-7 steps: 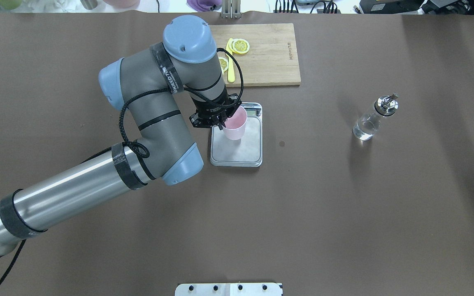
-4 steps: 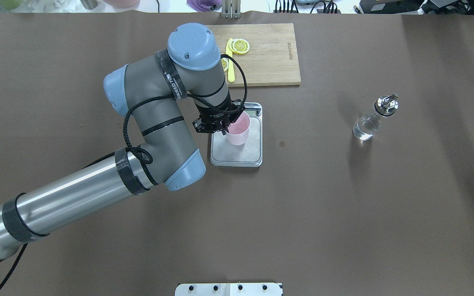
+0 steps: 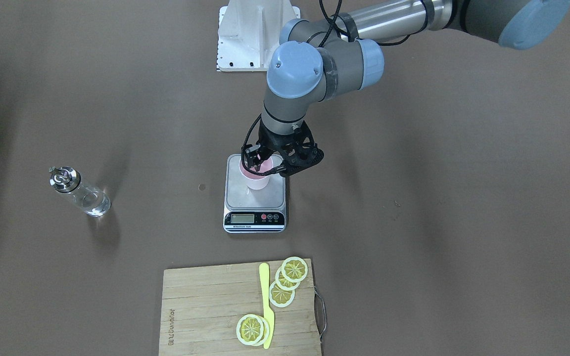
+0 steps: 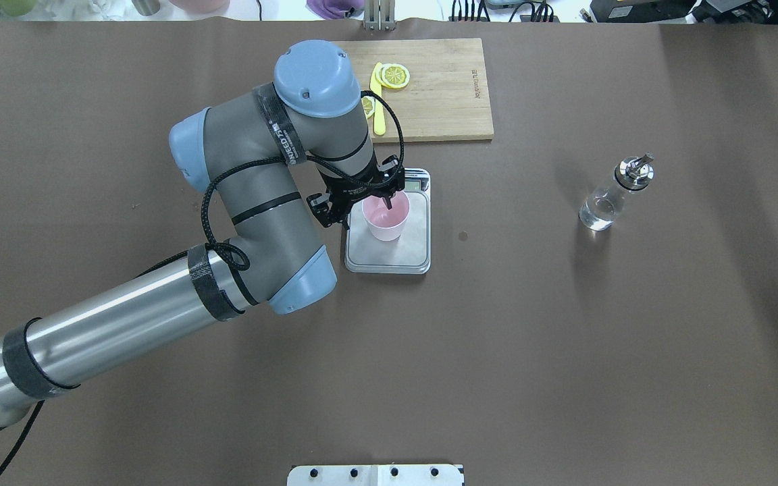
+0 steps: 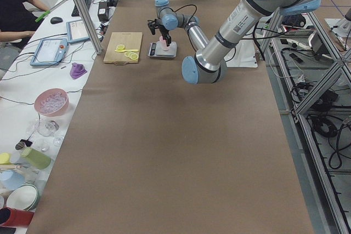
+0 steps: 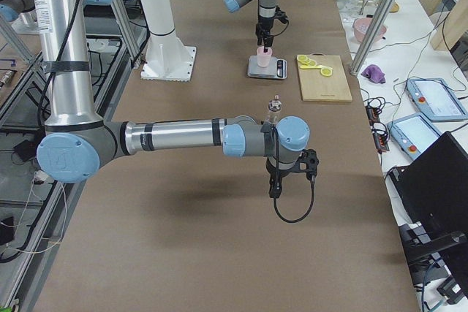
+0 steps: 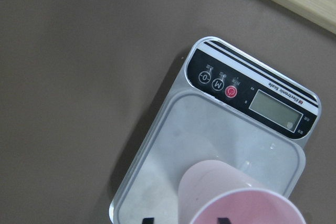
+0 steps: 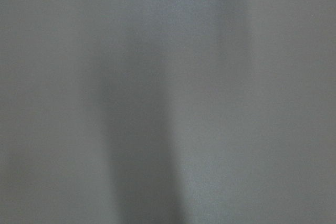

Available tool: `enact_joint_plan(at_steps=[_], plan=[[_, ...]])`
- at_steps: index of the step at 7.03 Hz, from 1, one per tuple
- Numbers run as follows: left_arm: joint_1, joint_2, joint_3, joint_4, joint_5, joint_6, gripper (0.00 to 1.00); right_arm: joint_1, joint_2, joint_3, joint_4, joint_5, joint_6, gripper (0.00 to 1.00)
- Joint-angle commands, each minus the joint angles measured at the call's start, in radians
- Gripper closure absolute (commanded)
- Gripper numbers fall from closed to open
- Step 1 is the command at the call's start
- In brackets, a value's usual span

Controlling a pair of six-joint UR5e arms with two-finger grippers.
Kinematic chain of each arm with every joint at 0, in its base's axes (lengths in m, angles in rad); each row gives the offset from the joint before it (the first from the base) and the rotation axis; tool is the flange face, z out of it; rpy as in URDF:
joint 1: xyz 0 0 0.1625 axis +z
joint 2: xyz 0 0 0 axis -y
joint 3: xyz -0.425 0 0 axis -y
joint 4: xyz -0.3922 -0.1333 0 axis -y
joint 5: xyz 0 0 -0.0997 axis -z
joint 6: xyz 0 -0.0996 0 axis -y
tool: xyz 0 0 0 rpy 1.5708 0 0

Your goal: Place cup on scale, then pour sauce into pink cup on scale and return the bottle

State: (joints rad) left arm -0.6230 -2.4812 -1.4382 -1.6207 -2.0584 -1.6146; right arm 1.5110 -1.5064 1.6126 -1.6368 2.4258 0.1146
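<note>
Opened since a second ago, the left gripper no longer pinches the cup: its two fingers now stand spread. In the left wrist view one dark fingertip sits just inside the pink rim and the other just outside the wall, so the cup's robot-side wall lies between them. Whether either tip touches the plastic cannot be told. The gripper points straight down. Its wrist is upright over the scale, and the elbow is bent back towards the robot. The long silver forearm runs in from the lower left of the overhead view.

The cup stands upright on the scale's steel platform, well within its edges. The scale's black strip with display and buttons faces away from the robot, towards the cutting board. Lemon slices and a yellow knife lie on that board.

The bottle stands upright on the brown table, well apart from the scale on the robot's right. The clear sauce fills its lower part, with the silver pourer cap on top.

The right gripper hangs downward above the table, nearer the table's end than the bottle. Only the side view shows it, so how its fingers stand cannot be told. Its wrist camera gives only a grey blur.
</note>
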Motion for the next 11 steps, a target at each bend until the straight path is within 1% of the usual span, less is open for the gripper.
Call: enact_joint_plan(at_steps=[1,2,4,5,6,7,8,9,10,11], plan=[[-0.007,0.016,-0.052,0.008,0.001,0.001,0.02,0.000,0.009,0.000,-0.002,0.002,0.008,0.00],[-0.012,0.051,-0.108,0.013,0.000,0.001,0.02,0.000,0.011,0.009,0.000,0.004,0.008,0.00],[-0.026,0.116,-0.184,0.015,0.000,0.001,0.02,-0.002,0.008,0.099,0.000,0.037,0.004,0.00],[-0.032,0.145,-0.217,0.015,0.001,0.001,0.02,-0.002,0.003,0.174,0.000,0.094,-0.003,0.00],[-0.038,0.154,-0.237,0.015,0.001,0.002,0.02,-0.002,0.014,0.234,0.000,0.176,0.003,0.00],[-0.043,0.154,-0.243,0.016,0.001,0.001,0.02,-0.002,0.041,0.263,0.002,0.217,0.002,0.00],[-0.055,0.154,-0.245,0.016,0.001,0.001,0.02,-0.002,0.029,0.314,0.005,0.219,-0.028,0.00],[-0.070,0.156,-0.248,0.018,0.001,0.002,0.02,-0.070,0.052,0.317,0.103,0.190,-0.041,0.00],[-0.078,0.166,-0.254,0.018,0.000,0.002,0.02,-0.071,0.034,0.341,0.229,0.074,-0.005,0.00],[-0.084,0.183,-0.269,0.018,0.001,0.002,0.02,-0.072,0.011,0.351,0.317,-0.021,0.035,0.01]])
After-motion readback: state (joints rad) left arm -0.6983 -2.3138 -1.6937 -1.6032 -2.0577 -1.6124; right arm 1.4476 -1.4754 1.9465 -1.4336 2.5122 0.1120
